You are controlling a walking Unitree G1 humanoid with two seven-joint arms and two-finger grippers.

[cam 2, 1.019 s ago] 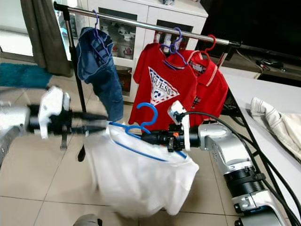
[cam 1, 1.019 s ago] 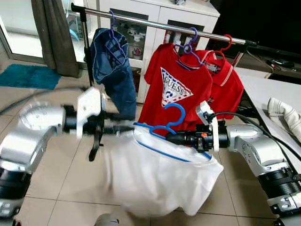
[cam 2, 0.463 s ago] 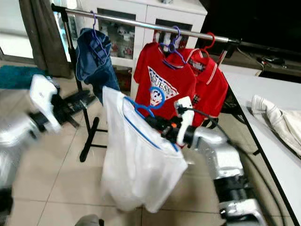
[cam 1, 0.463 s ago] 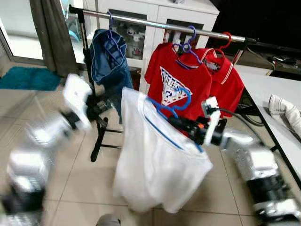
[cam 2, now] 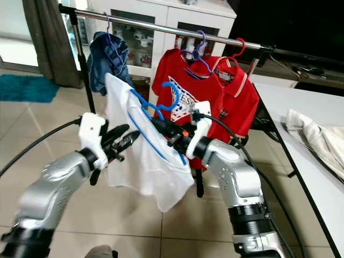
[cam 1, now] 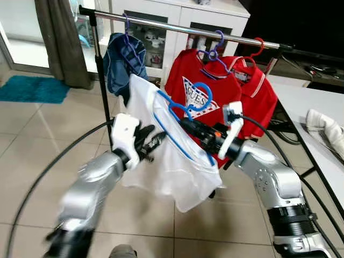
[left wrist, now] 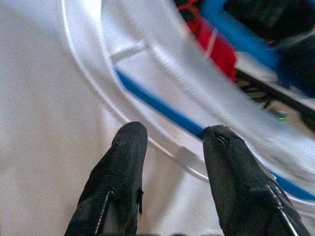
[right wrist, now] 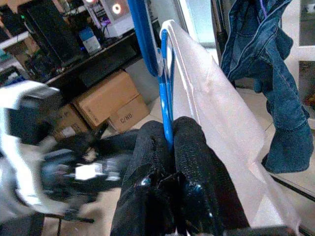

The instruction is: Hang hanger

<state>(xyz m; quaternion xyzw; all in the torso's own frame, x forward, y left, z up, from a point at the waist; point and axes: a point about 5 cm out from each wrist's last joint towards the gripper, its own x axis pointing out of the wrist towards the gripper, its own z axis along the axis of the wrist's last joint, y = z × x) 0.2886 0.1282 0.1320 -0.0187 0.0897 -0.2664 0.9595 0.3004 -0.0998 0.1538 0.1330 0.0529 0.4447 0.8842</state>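
A blue hanger [cam 1: 196,100] carries a white shirt [cam 1: 161,158]. My right gripper [cam 1: 186,125] is shut on the hanger's blue bar [right wrist: 166,98] and holds it tilted, below and in front of the metal rail [cam 1: 177,27]. The hook sits in front of the red printed T-shirt [cam 1: 226,86]. My left gripper [cam 1: 151,142] is open against the shirt's left side; its fingers [left wrist: 125,162] straddle the white cloth with nothing gripped. Blue jeans [cam 1: 121,62] and a red polo [cam 1: 264,91] also hang on the rail.
The rail's black stand [cam 1: 102,80] rises at the left. A white cabinet [cam 1: 177,13] is behind the rail. A white table [cam 1: 309,99] with a crumpled cloth [cam 1: 324,127] lies to the right. A curtain [cam 1: 59,40] and teal rug [cam 1: 32,88] are at the far left.
My right gripper lifted the hanger and white shirt from waist height up toward the rail. My left gripper let go, swung left, then came back open against the shirt.
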